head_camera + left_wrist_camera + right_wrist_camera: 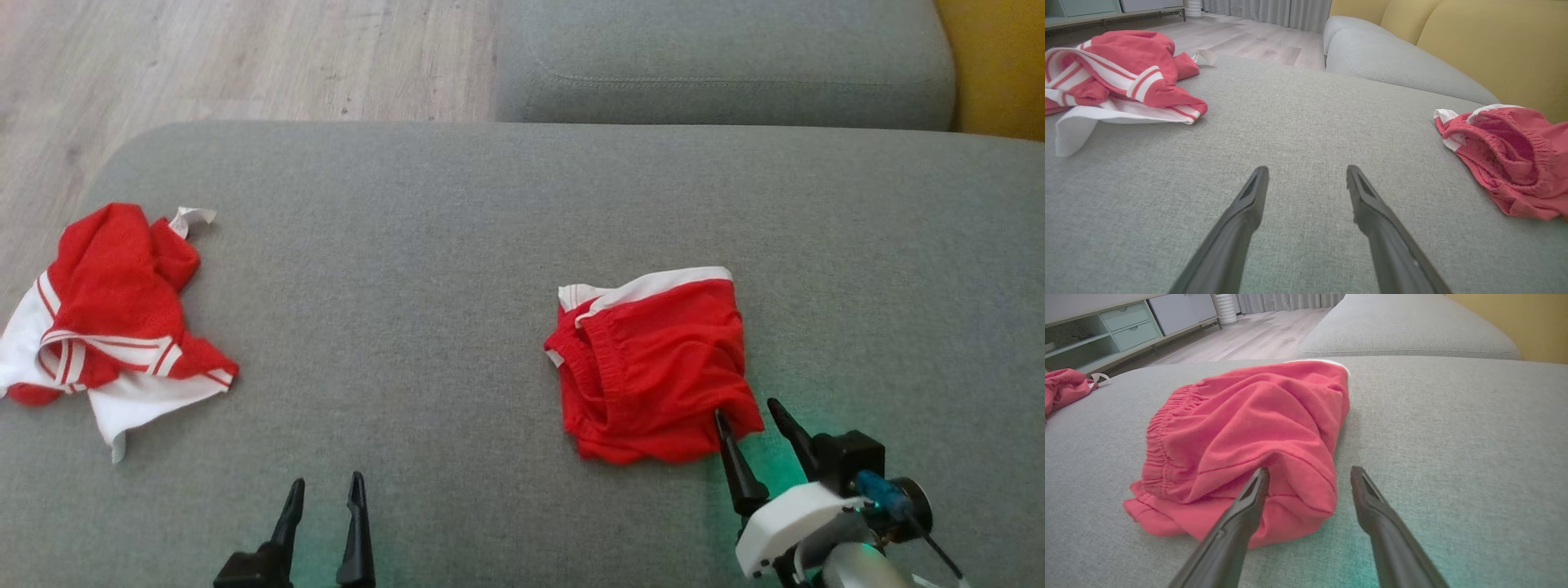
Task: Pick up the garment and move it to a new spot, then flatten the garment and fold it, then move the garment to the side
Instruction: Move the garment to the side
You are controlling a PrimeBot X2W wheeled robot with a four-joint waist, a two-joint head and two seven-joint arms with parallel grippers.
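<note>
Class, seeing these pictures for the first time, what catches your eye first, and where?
Two red garments on the grey cushion: folded red shorts right of centre, a crumpled red-and-white jersey at far left. The open right gripper sits at the shorts' near corner; the open left gripper hangs over bare cushion.

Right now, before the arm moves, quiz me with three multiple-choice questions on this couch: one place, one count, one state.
1. Where do the red shorts lie? A. far left of the grey cushion B. at the right tool's tips C. lifted in the air
2. How many garments are on the cushion? A. one B. two C. four
3. The right tool is: A. shut on the shorts B. shut, empty C. open, holding nothing
Answers: 1 B, its fingers frame the shorts' near corner; 2 B, shorts plus a red-and-white garment at left; 3 C, fingers stand apart.
</note>
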